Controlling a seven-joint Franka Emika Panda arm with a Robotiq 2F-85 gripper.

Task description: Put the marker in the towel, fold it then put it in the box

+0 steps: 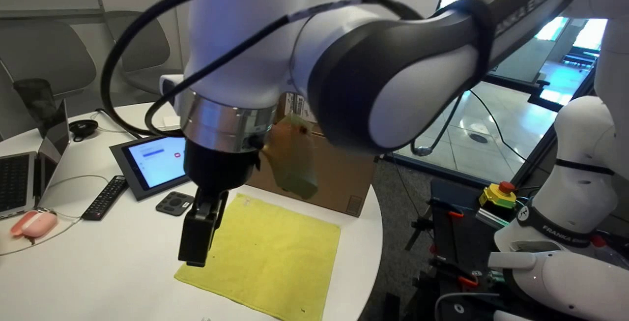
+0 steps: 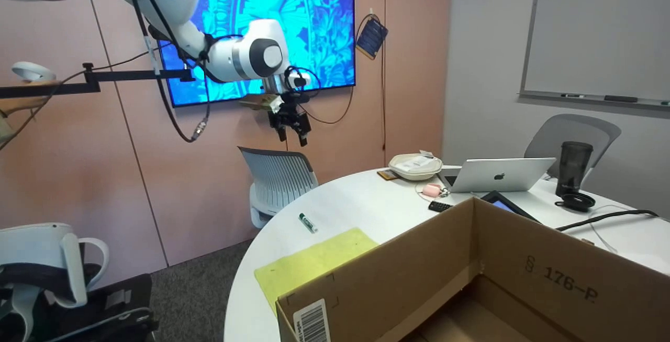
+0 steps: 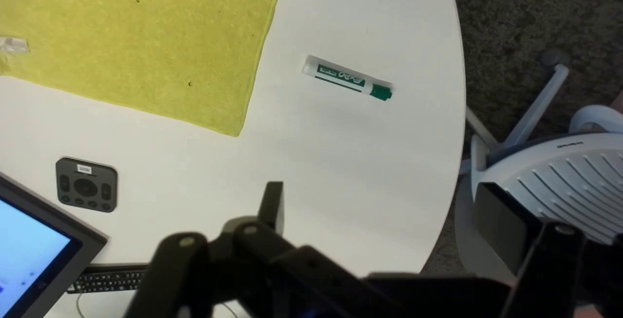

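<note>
The end effector [image 3: 388,214] gapes — the box [image 2: 398,279] partly hides the towel [image 2: 314,260] in an exterior view.

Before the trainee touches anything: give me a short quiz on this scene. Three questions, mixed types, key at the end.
1. Multiple choice. Relative to the towel, where does the marker lie?
a) on top of it
b) beside it, apart
c) folded inside it

2. True or false: the hand is open and holds nothing.

3. Short answer. Going by the task, which two steps are left to do before the towel goes in the box?

Key
1: b, on the table.
2: True.
3: Put the marker in the towel, then fold it; the towel lies spread flat.
</note>
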